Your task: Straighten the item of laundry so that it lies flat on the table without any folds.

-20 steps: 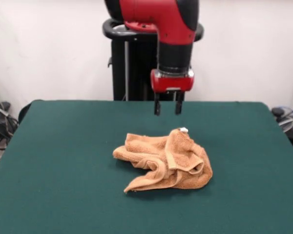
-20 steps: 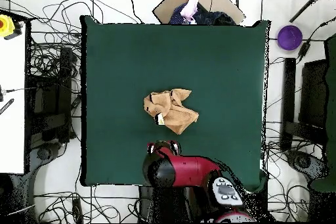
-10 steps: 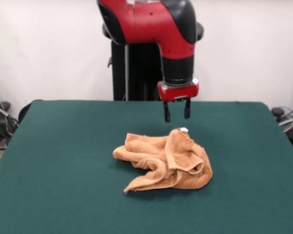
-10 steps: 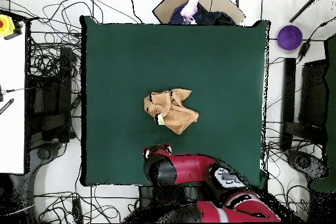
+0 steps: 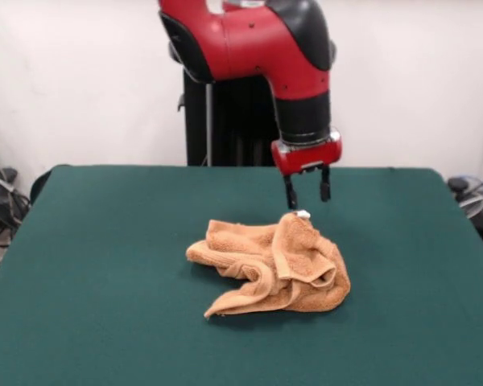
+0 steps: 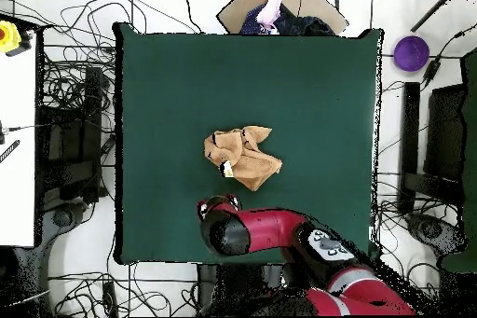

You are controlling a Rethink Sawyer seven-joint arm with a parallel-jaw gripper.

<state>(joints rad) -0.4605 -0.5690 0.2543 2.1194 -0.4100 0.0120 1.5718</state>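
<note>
the red and black arm's claw now hangs further toward the front view's right than half a second ago, and slightly lower, its two dark fingers fully open with nothing between them. it hovers just above and behind the small white tag at the far top of the crumpled orange-tan terry-cloth towel, without touching it. in the overhead view the arm's red wrist has shifted toward the picture's left and sits just below the towel. the towel itself has not moved: it lies bunched near the middle of the large dark green felt-topped table, with several folds rolled over one another and one narrow corner trailing toward the near left in the front view. bare green table surrounds the towel on every side, and all four table edges are well apart from it. tangled cables lie on the floor beyond the table's left edge in the overhead view.
</note>
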